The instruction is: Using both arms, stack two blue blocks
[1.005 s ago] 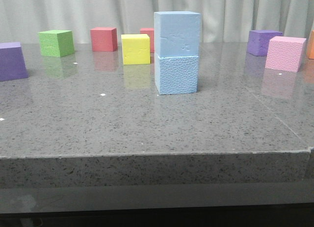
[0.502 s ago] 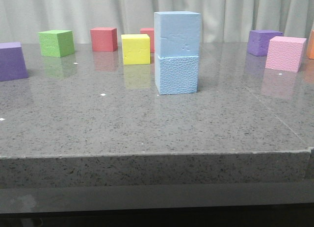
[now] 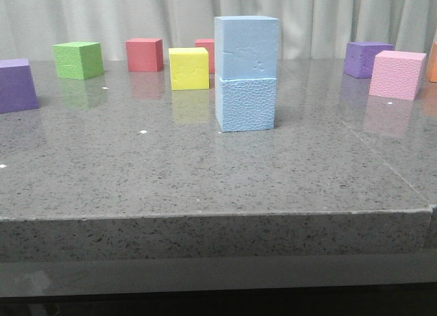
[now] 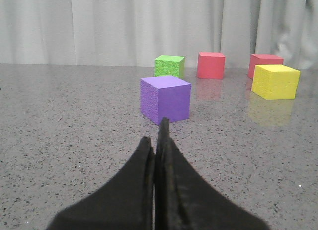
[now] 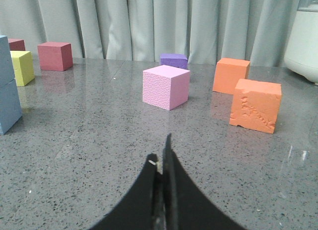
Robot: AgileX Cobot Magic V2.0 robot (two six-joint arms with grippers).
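The two blue blocks stand stacked mid-table in the front view. The smoother dented one sits squarely on the pebbly one. The edge of the stack also shows in the right wrist view. Neither arm appears in the front view. My left gripper is shut and empty, low over the table, facing a purple cube. My right gripper is shut and empty, low over the table, with the stack off to one side.
Front view: a purple cube, green cube, red cubes, yellow cube on the left and behind; purple and pink cubes right. Right wrist view: two orange cubes, a white appliance.
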